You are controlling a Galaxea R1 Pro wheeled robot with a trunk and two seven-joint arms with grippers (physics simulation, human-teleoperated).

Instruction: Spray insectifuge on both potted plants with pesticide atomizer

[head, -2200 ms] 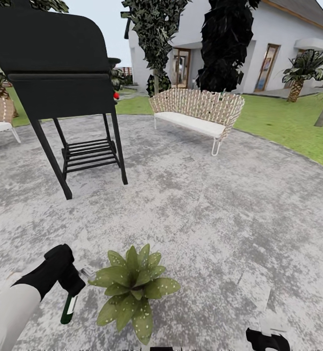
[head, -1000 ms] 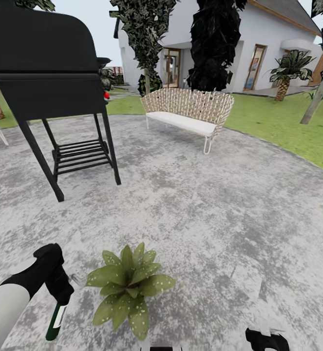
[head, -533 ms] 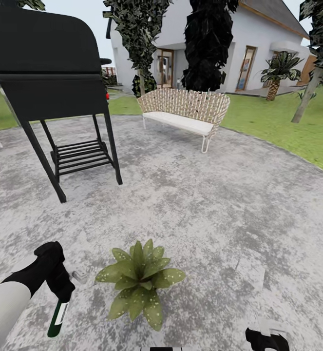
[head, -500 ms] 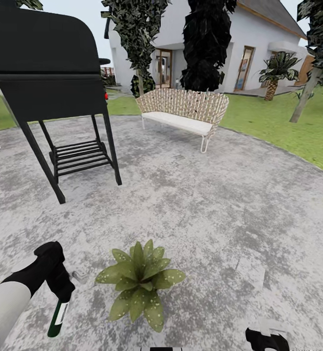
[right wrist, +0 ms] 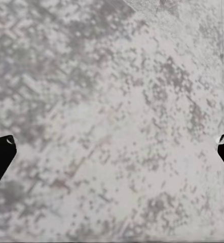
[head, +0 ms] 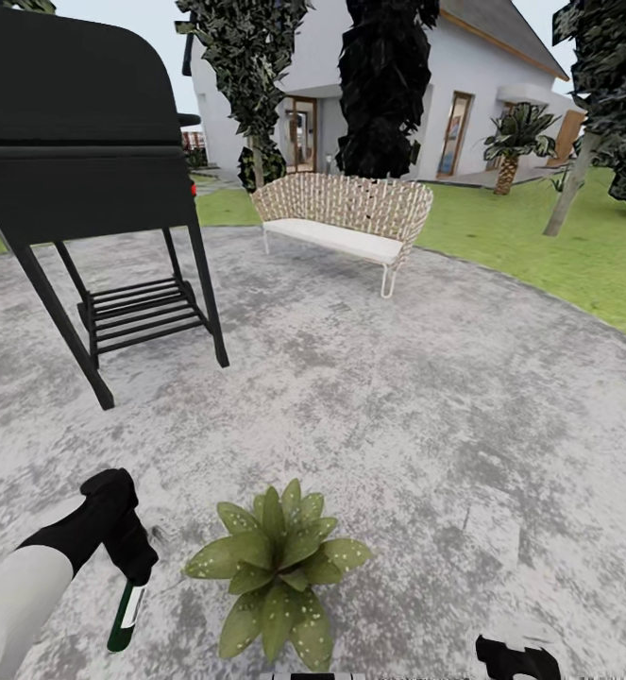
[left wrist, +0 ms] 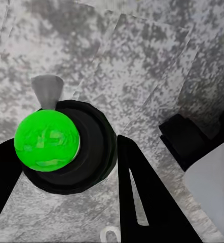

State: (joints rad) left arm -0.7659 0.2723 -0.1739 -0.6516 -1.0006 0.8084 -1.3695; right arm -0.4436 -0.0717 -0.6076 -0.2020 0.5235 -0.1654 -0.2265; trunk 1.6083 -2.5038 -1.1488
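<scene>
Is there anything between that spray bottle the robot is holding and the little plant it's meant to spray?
Nothing visible does. The left gripper holds the pesticide atomizer just beside the potted plant, with only bare grey patio between them. The black grill and wicker bench stand well beyond.

patio (head: pixel 426 397): grey, mottled; black grill (head: pixel 86 170) | wicker bench (head: pixel 341 222) | white house (head: pixel 397 85); lawn (head: pixel 558 246)

Head camera high, facing forward-down across patio (head: pixel 397 397), both wrist cameras close above the same grey paving
</scene>
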